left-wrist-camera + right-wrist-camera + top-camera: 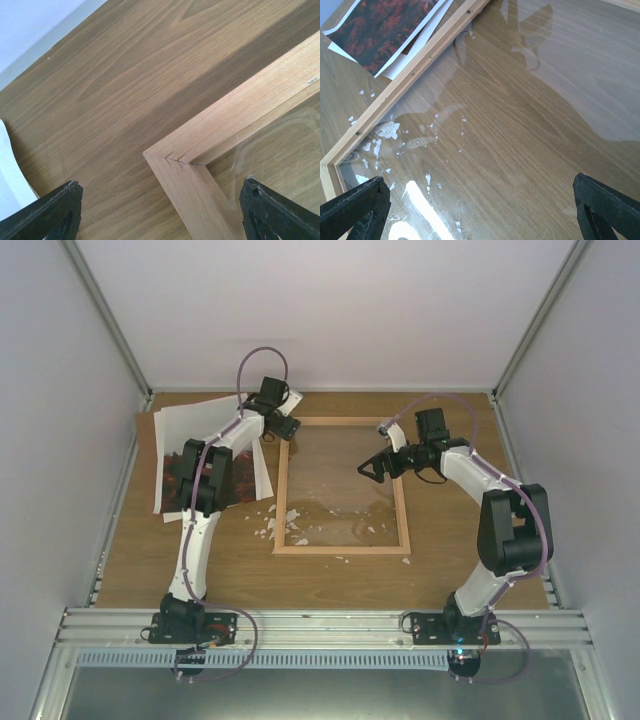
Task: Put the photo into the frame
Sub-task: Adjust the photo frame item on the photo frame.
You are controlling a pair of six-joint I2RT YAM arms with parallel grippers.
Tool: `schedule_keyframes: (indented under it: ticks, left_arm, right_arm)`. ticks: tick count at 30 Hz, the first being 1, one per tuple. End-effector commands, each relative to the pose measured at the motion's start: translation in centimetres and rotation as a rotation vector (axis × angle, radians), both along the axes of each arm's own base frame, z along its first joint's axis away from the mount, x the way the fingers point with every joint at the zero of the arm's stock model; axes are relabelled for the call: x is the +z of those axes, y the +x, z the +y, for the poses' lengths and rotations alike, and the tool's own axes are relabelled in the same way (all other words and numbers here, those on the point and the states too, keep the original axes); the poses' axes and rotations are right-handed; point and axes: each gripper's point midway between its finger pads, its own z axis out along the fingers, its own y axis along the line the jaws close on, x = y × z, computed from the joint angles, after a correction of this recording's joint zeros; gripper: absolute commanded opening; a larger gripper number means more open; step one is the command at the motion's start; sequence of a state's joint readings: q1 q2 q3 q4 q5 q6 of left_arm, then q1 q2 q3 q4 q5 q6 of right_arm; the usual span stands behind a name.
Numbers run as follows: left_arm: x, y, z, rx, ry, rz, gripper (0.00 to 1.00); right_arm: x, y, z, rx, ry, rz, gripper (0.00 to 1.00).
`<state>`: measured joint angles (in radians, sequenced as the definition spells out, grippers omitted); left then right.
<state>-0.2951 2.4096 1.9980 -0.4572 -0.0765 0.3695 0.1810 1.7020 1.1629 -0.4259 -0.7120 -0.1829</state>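
Grippers both gape empty on my feed: left gripper [290,428] hangs over the frame's [340,550] far-left corner, right gripper [372,468] over its pane [340,495]. I see the photo [172,472] lying on the table [300,585] just left of the frame.

Overhead camera looks down; both close wrist cameras share the frame [340,550].

Top view: left arm [205,485] hides part of the photo [172,465]; left wrist view: frame [220,130] cut off at the edges, one corner visible; scraps [387,130] too small to identify.
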Motion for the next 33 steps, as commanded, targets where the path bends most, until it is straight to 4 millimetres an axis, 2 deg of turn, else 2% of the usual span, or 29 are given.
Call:
schedule_keyframes:
  ticks: [1, 4, 8, 11, 14, 17, 21, 23, 27, 33]
  left_arm:
    - [7.3, 0.1, -1.7, -0.027, -0.076, -0.092, 0.87]
    - [10.7, -0.7, -1.6, -0.039, -0.100, -0.129, 0.89]
    - [12.6, -2.8, -1.2, -0.072, -0.162, -0.107, 0.90]
    - [12.1, -4.5, -0.5, -0.093, -0.183, -0.052, 0.90]
    - [11.4, -6.1, 0.1, -0.100, -0.201, -0.016, 0.89]
    - [11.1, -7.7, 0.2, -0.110, -0.232, -0.001, 0.89]
    - [10.3, -9.7, 0.3, -0.114, -0.251, 0.032, 0.89]
    - [9.2, -10.7, 0.4, -0.110, -0.260, 0.057, 0.89]
    - [8.7, -11.6, 1.1, -0.081, -0.279, 0.065, 0.88]
    - [9.1, -11.3, 3.3, -0.003, -0.329, 0.064, 0.88]
  right_arm:
    - [1.4, 0.0, 0.2, 0.005, 0.010, -0.044, 1.00]
    - [2.1, 0.1, 0.2, 0.006, 0.014, -0.064, 1.00]
    - [2.6, 0.3, 0.2, 0.016, 0.004, -0.080, 1.00]
    - [2.3, 0.2, 0.2, 0.033, -0.012, -0.088, 0.99]
    - [1.4, 0.0, 0.0, 0.062, -0.060, -0.081, 0.91]
    - [0.6, -1.5, -0.5, 0.103, -0.103, -0.055, 0.80]
    - [-1.0, -4.5, -1.7, 0.159, -0.190, -0.036, 0.66]
    - [-1.6, -5.8, -2.5, 0.180, -0.237, -0.031, 0.61]
    - [-2.7, -8.3, -3.4, 0.236, -0.290, -0.005, 0.55]
    - [-4.5, -11.7, -4.3, 0.310, -0.329, 0.048, 0.53]
